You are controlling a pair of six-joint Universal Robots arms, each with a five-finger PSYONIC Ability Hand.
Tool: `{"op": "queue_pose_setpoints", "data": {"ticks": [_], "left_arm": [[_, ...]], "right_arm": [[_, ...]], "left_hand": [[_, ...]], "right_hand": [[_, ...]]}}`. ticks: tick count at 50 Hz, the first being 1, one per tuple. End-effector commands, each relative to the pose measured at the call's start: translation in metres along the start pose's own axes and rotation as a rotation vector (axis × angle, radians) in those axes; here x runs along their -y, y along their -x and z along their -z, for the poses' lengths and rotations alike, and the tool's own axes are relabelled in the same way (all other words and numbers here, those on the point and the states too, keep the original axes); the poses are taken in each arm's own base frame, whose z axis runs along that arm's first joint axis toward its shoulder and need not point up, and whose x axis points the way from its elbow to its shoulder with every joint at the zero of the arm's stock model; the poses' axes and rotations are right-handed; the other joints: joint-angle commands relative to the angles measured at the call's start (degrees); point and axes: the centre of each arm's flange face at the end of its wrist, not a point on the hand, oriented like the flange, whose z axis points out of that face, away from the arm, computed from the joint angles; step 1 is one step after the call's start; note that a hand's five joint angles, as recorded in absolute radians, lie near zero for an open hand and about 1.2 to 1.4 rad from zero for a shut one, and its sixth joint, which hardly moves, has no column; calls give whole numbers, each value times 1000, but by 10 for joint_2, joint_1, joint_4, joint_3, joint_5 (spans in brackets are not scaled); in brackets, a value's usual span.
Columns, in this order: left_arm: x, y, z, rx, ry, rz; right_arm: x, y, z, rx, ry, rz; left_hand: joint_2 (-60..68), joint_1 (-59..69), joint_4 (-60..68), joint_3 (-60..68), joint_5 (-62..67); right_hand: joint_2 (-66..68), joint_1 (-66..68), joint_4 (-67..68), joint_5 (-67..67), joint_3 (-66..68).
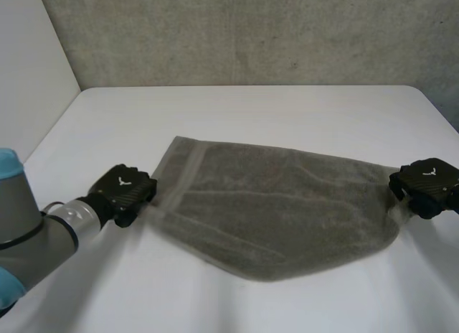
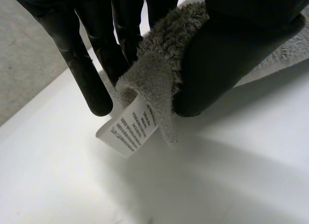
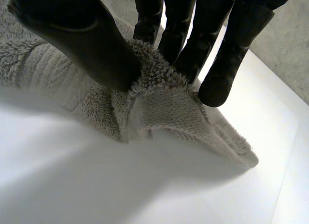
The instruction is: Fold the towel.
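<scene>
At the left and right ends of the grey-brown terry towel (image 1: 280, 204), the left hand (image 1: 125, 191) and right hand (image 1: 428, 184) each pinch a corner. The grasp seems done; next, both corners probably need carrying evenly toward the far edge.

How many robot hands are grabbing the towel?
2. The left robot hand pinches the towel at the corner with the white label. The right robot hand pinches the towel's opposite end.
</scene>
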Motion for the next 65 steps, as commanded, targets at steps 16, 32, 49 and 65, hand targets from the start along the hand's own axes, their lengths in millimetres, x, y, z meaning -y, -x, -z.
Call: {"op": "queue_pose_setpoints", "data": {"ticks": [16, 32, 49, 65], "left_arm": [[103, 47, 103, 251, -238, 61], [76, 37, 82, 164, -122, 206], [36, 59, -46, 169, 34, 286], [194, 129, -24, 415, -544, 324]], "right_arm": [[138, -24, 91, -53, -130, -27], [135, -40, 63, 0, -69, -70], [92, 10, -104, 56, 74, 36], [256, -62, -62, -435, -729, 76]], "left_hand": [[103, 117, 102, 105, 113], [103, 117, 102, 105, 113], [103, 117, 102, 105, 113], [103, 117, 102, 105, 113]], "right_hand": [[45, 37, 31, 33, 39], [45, 37, 31, 33, 39], [45, 37, 31, 33, 39], [45, 37, 31, 33, 39]]}}
